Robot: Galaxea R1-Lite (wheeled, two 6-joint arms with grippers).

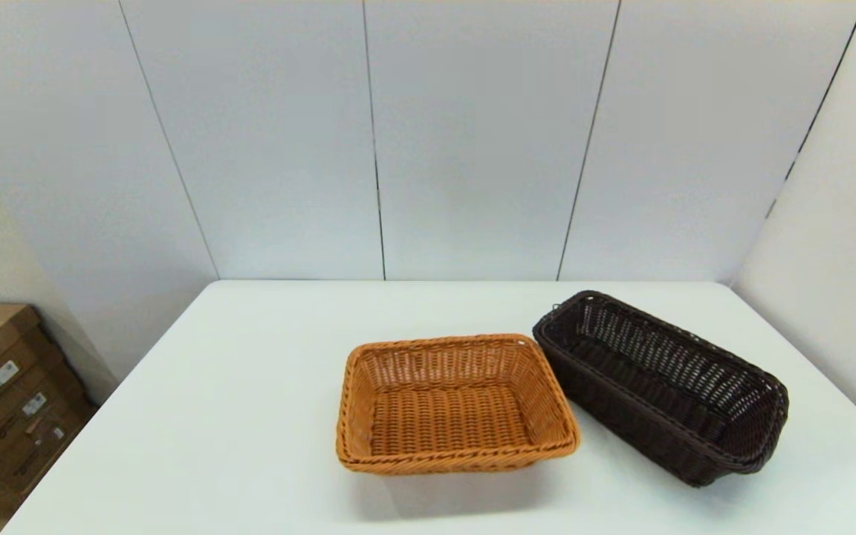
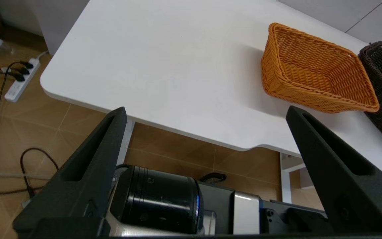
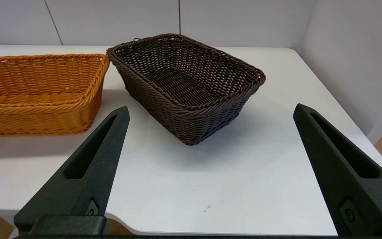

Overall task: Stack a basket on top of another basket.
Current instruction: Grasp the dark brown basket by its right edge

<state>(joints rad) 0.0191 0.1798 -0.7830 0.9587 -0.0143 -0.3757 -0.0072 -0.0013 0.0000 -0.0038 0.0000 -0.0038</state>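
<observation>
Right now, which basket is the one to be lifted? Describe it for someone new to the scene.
On the white table, look to the robot's right, beside the orange-tan basket. The dark brown wicker basket sits there at an angle, nearly black.

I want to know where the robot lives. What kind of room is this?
Probably a robot test room, not a home: a bare white table boxed in by plain grey wall panels, cardboard boxes on the floor, and a power strip.

White bench | orange-tan basket sits upright at centre | dark brown basket just beside, at its 3 o'clock
</observation>
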